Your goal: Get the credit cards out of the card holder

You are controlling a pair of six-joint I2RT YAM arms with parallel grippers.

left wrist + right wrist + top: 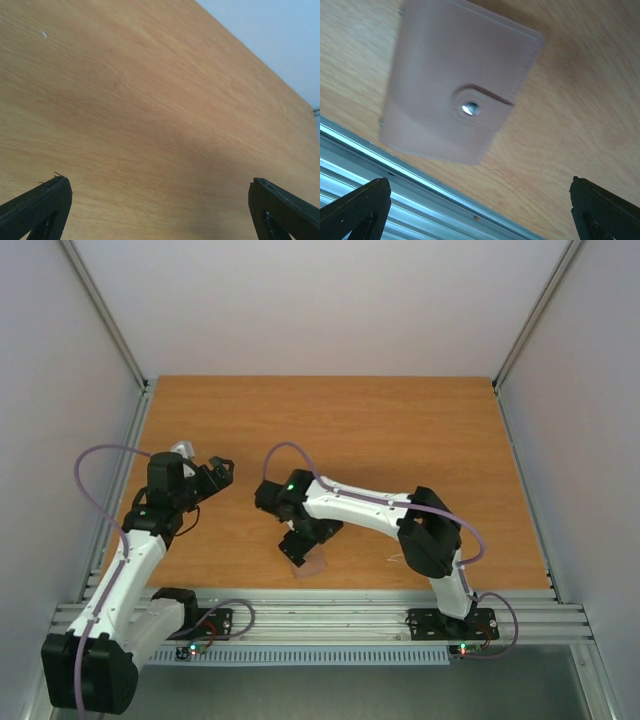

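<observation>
On the wooden table (350, 430), our left gripper (159, 187) hangs over plain wood, fingers spread, holding nothing. Our right gripper (480, 185), also spread and empty, hovers above the card holder (455, 85), lying closed at the table's near edge beside the metal rail (420, 200). It seems light, soft and thin; we would pinch its snap tab (482, 107) first. The credit cards are hidden.
</observation>
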